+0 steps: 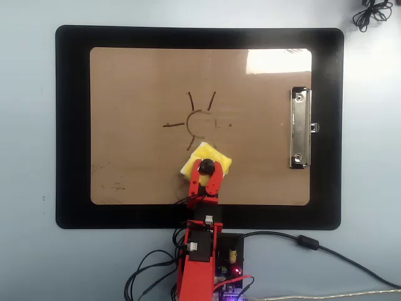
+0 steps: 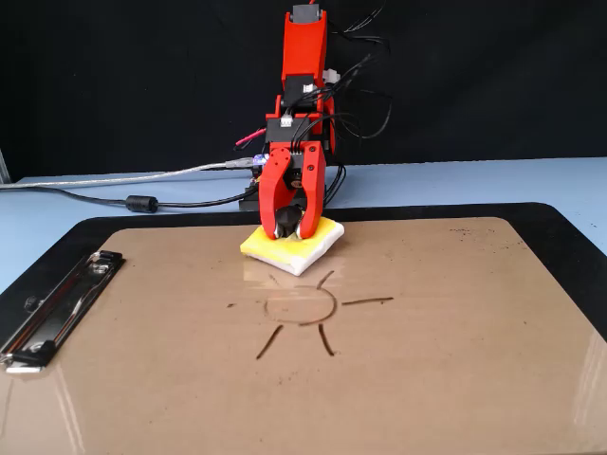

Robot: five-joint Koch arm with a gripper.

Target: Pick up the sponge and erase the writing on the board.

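Claw (image 2: pixel 289 230) gripping sponge (image 1: pixel 215 161) on board (image 1: pixel 138 169)

Yellow sponge (image 1: pixel 206 164) flat on tan board (image 1: pixel 138 169), below half-erased sun (image 1: pixel 195 119).

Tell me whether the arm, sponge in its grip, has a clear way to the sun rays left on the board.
Probably yes. The gripper holds the sponge just short of the writing, and only bare board lies between them.

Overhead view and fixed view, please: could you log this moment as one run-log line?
gripper: shut on sponge | sponge: flat on board, arm-side of writing | writing: partly erased, upper rays remain
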